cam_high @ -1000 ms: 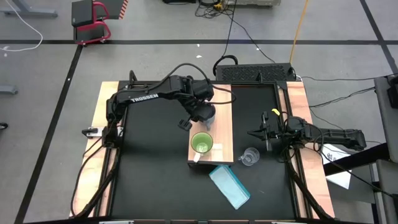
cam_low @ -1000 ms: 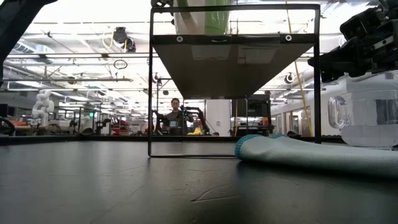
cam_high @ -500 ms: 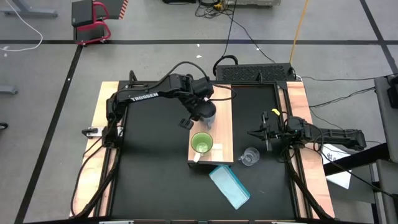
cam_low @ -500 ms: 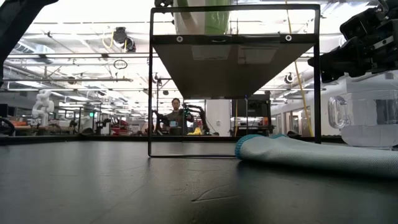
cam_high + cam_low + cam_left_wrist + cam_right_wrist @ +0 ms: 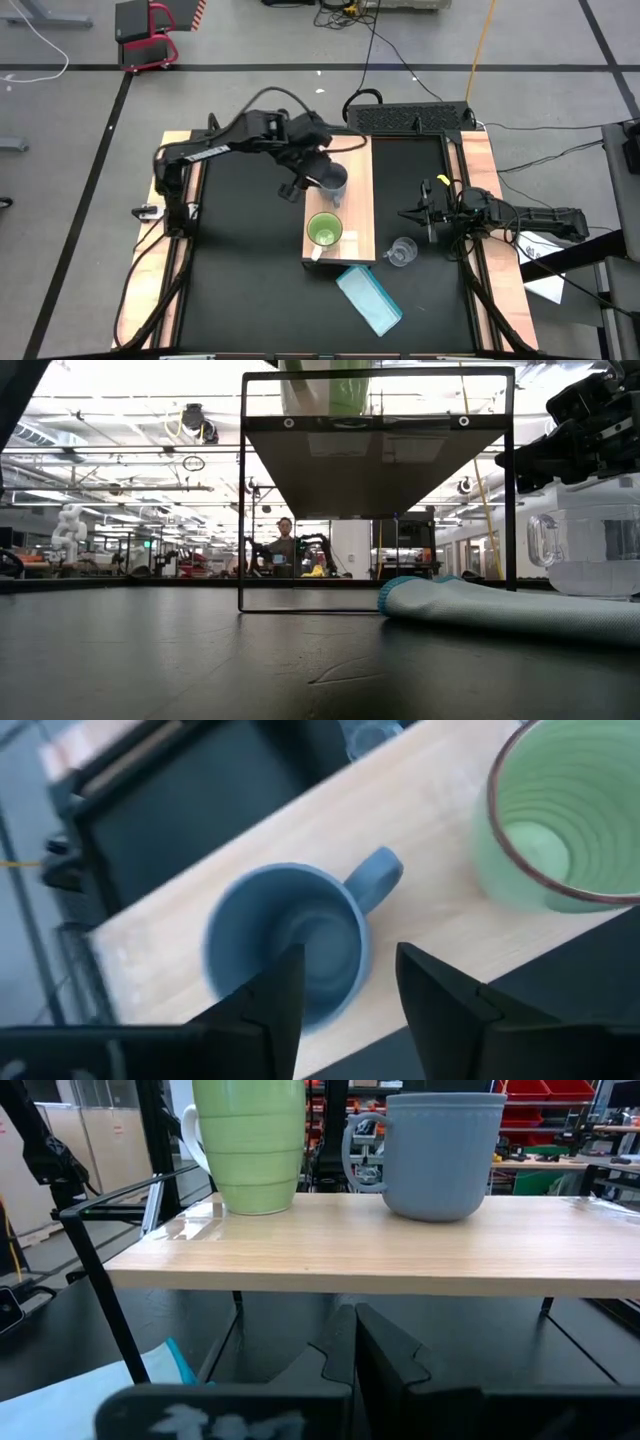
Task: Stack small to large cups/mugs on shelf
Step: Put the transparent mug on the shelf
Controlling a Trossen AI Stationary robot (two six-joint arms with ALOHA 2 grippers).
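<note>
the light-wood shelf (image 5: 357,215) stands raised on thin dark legs above the black surface (image 5: 240,280). on it, upright and apart, stand the grey-blue mug (image 5: 334,182), empty with its handle toward the green one, and the bright green mug (image 5: 323,232) with a pale handle. the small clear glass cup (image 5: 401,252) sits upright on the surface just beside the shelf's corner.

High view is looking straight down; low view is facing level across the tabletop. Both wrist views are sharing the long light-wood shelf (image 5: 420,830) (image 5: 380,1245).
</note>
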